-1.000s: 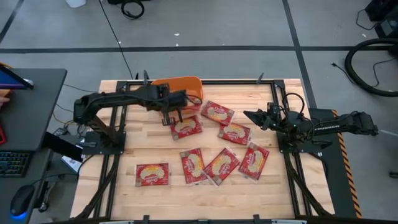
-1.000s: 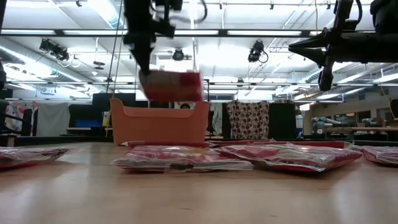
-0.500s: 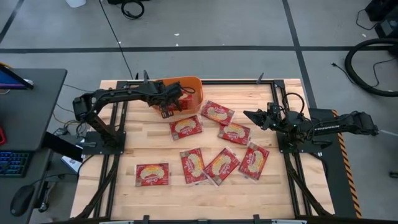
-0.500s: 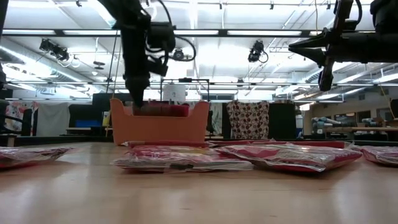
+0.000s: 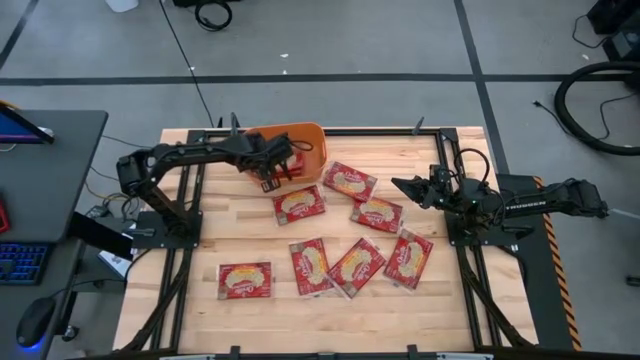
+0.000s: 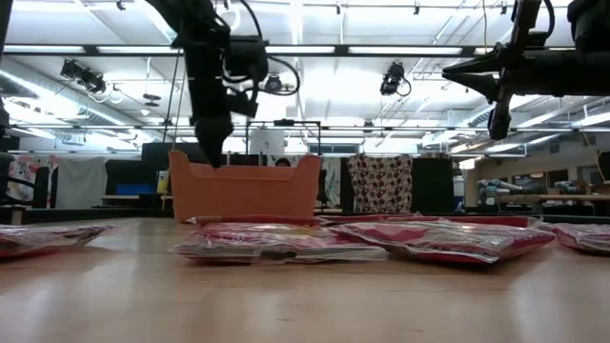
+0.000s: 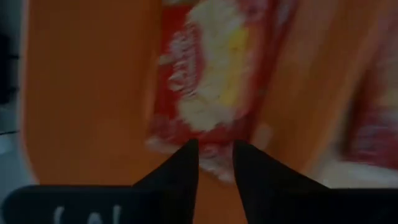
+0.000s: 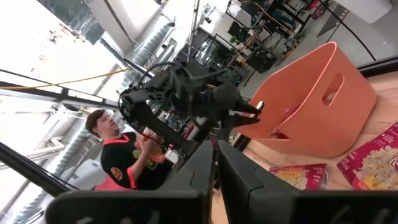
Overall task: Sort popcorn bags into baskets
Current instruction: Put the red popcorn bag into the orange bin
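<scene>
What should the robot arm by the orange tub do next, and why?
Probably lift the left gripper out of the orange tub and swing toward the nearest popcorn bag. A bag lies in the tub beyond its slightly parted, empty fingertips, and seven bags wait on the table. The right gripper waits.

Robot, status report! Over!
Left gripper over the orange basket, jaws slightly apart, a popcorn bag lying below. Right gripper waits at table's right. Seven bags on table.
</scene>
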Motion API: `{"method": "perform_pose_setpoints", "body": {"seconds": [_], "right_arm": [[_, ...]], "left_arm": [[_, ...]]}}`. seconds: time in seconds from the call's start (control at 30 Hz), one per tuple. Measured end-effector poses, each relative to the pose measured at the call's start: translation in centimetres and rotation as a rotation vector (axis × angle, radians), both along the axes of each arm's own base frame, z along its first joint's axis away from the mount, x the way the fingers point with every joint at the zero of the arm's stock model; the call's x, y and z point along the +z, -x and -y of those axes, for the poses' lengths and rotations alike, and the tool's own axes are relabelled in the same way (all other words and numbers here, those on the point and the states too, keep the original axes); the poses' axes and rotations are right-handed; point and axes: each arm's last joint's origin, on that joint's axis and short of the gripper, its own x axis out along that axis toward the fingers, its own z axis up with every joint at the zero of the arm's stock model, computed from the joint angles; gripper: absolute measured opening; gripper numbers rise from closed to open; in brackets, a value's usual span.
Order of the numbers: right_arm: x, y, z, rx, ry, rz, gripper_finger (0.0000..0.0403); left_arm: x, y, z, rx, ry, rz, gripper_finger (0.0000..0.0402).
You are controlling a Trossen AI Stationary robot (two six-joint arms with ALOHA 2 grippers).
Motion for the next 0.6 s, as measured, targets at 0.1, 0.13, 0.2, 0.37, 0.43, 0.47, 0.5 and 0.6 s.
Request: {"method": "perform_pose_setpoints", "body": {"seconds": [0.1,0.13,0.2,0.37,0.43,0.47,0.5,0.6], "right_arm": [[0.0,0.0,0.0,0.0,0.001,-0.001,0.0028],[0.0,0.0,0.0,-0.001,0.003,-0.001,0.0028],[0.0,0.0,0.0,-0.001,0.004,-0.002,0.0028],[0.0,0.0,0.0,-0.001,0.006,-0.003,0.0028],[0.0,0.0,0.0,-0.001,0.008,-0.003,0.0028],[0.0,0.0,0.0,-0.002,0.011,-0.004,0.0028],[0.0,0.0,0.0,-0.002,0.014,-0.005,0.0028],[0.0,0.0,0.0,-0.003,0.017,-0.007,0.0028]], "left_arm": [[1.0,-1.1,0.9,-0.085,0.181,0.125,0.0112],[1.2,-1.5,1.4,-0.125,0.244,0.17,0.0113],[1.4,-2.1,2.5,-0.194,0.338,0.222,0.0113],[1.3,-3.1,5.9,-0.284,0.325,0.192,0.0115],[1.3,-3.5,7.3,-0.303,0.269,0.176,0.0119],[1.4,-3.7,8.2,-0.319,0.236,0.175,0.0124],[1.4,-3.9,9.0,-0.335,0.2,0.176,0.0131],[1.5,-4.6,11.4,-0.384,0.097,0.189,0.0159]]}}
